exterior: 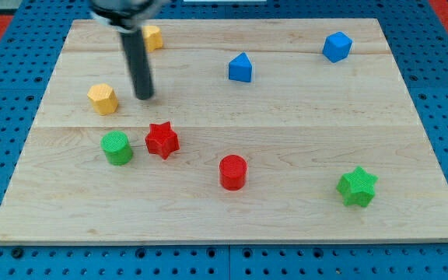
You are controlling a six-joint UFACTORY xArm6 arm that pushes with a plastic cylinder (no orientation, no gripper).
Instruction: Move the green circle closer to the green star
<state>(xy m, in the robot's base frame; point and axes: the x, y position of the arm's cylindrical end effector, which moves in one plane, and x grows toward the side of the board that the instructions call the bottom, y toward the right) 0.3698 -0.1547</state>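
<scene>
The green circle [117, 148] sits on the wooden board at the view's left, just left of a red star [162, 140]. The green star [357, 187] lies far off at the view's lower right. My tip [145, 96] rests on the board above and slightly right of the green circle, apart from it, and right of a yellow hexagon [103, 99]. It touches no block.
A red cylinder [232, 172] stands between the green circle and the green star. A second yellow block [153, 37] sits at the top behind the rod. A blue pentagon-like block [240, 68] and a blue block [337, 47] lie at the top right. The board's edge [232, 243] runs along the bottom.
</scene>
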